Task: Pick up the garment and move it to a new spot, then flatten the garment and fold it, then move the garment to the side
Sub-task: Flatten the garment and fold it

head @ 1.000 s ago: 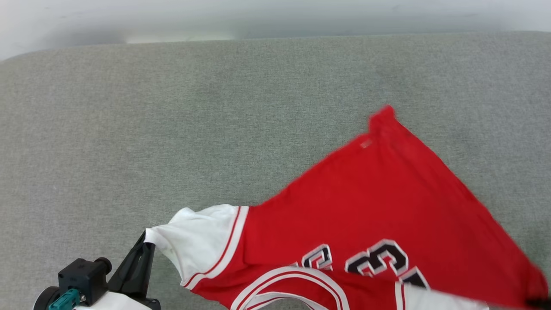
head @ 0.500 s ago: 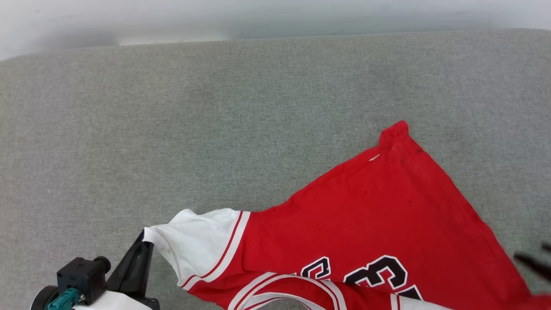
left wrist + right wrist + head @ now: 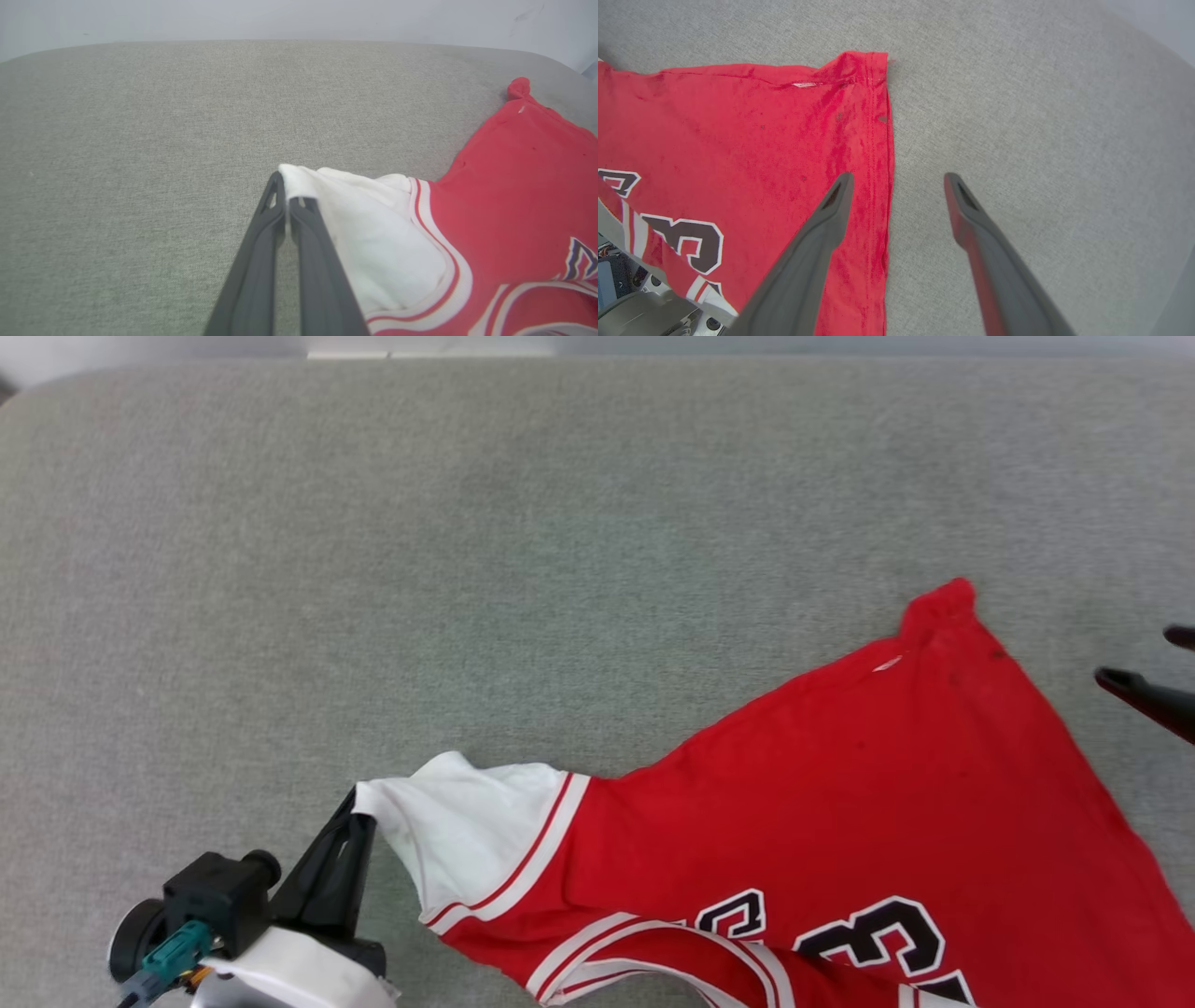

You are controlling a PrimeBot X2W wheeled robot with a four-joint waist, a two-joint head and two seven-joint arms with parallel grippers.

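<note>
Worktop (image 3: 373, 569): covered in grey woven fabric, with rounded far corners and a pale wall behind it
Garment (image 3: 840, 784): a red jersey lying on the near right part of the worktop, mostly spread but skewed, running off the near edge of the head view
Sleeve (image 3: 467, 831): white with red-and-white striped trim, pulled out to the left into a peak where it is gripped
Lettering (image 3: 873, 938): black white-outlined figures near the bottom of the head view, partly cut off
Hem corner (image 3: 943, 602): the part of the jersey lying farthest away, slightly bunched into a small knob, flat on the grey fabric
Left gripper (image 3: 359, 807): at the lower left, jaws pinched tight together on the tip of the white sleeve; in the left wrist view a fold of white cloth sits between the two dark fingertips
Right gripper (image 3: 899, 179): jaws spread wide and holding nothing; in the right wrist view one finger hangs over the red hem edge and the other over bare grey fabric
Right gripper, contact: whether a fingertip touches the cloth I cannot tell
Head view, right edge: two dark fingertips (image 3: 1125, 683) show just beside the jersey's side edge
</note>
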